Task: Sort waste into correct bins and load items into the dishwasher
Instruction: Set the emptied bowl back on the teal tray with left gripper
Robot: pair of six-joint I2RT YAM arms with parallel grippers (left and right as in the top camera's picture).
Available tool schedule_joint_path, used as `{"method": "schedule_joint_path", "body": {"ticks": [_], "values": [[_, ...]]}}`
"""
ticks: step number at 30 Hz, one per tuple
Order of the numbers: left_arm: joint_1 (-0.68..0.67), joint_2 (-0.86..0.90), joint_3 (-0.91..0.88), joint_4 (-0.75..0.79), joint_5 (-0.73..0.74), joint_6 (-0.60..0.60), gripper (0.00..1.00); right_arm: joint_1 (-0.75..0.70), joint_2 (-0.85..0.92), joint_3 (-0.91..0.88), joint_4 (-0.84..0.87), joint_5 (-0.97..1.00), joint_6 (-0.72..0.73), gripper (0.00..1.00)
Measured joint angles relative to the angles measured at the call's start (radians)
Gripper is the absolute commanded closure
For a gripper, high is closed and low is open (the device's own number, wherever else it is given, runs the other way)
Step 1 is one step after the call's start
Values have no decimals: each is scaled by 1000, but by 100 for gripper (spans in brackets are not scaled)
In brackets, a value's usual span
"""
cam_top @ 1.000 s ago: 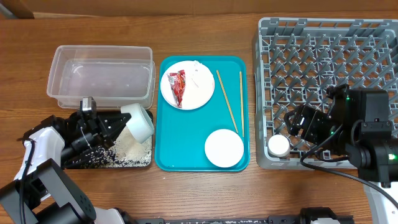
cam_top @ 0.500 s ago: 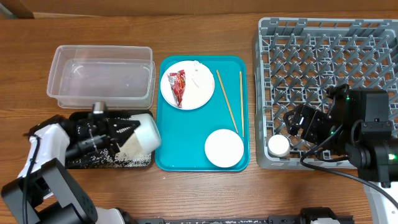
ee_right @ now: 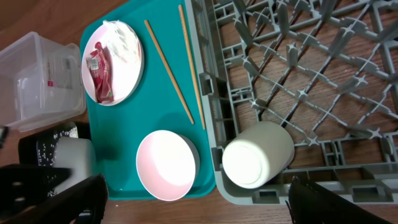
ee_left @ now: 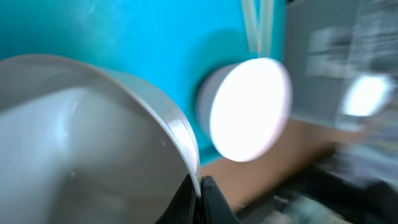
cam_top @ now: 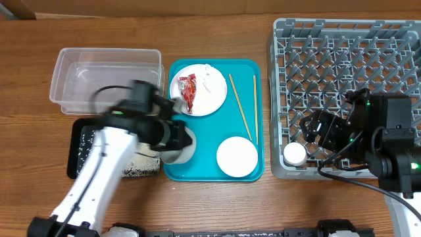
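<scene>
My left gripper (cam_top: 172, 136) is shut on the rim of a white bowl (cam_top: 179, 149), held over the front left corner of the teal tray (cam_top: 197, 172). The left wrist view shows the fingers (ee_left: 200, 186) pinching that rim (ee_left: 155, 106). A white plate (cam_top: 205, 99) on the tray holds the red wrapper (cam_top: 188, 89) and the tissue (cam_top: 209, 74). Two chopsticks (cam_top: 239, 105) and another white bowl also lie there. Rice covers the black tray (cam_top: 82, 146). My right gripper (ee_right: 198, 184) is open over the grey rack (cam_top: 348, 79), near a white cup (ee_right: 258, 152).
The clear tub (cam_top: 105, 80) stands behind the black tray at the far left. The rack fills the right side of the table, its pegs upright. Bare wooden table (cam_top: 217, 204) runs along the front edge.
My left arm has swung right, carrying the white bowl from above the black tray to over the teal tray's front left corner. The right arm has not moved.
</scene>
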Motion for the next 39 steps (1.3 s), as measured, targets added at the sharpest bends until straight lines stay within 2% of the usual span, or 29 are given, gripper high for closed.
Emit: {"method": "schedule_joint_path", "body": {"ticks": [4,7,8,9,10,12,18,21,23,30,33,36,39], "values": [[-223,28,0,50,-275,-143,96,0,0,0,0,0,0,5],[-320,70,0,64,-405,-213,96,0,0,0,0,0,0,6],[-340,82,0,63,-438,-233,92,0,0,0,0,0,0,7],[-349,88,0,62,-458,-246,83,0,0,0,0,0,0,8],[-354,92,0,60,-478,-258,67,0,0,0,0,0,0,8],[-350,93,3,50,-511,-280,53,0,0,0,-1,0,-1,8],[-336,93,84,-14,-523,-291,50,0,0,0,-3,0,0,8],[-337,93,147,-29,-521,-273,41,0,0,0,-3,0,0,8],[-337,93,178,-29,-529,-266,41,0,0,0,-4,0,0,8],[-320,93,198,42,-563,-257,44,0,0,0,-4,0,-1,9],[-302,93,199,40,-581,-243,34,0,1,0,-7,0,-3,9],[-285,93,201,50,-593,-237,33,0,8,0,-16,0,-3,9],[-261,93,208,130,-615,-223,32,0,17,0,-17,0,-3,9]]}}
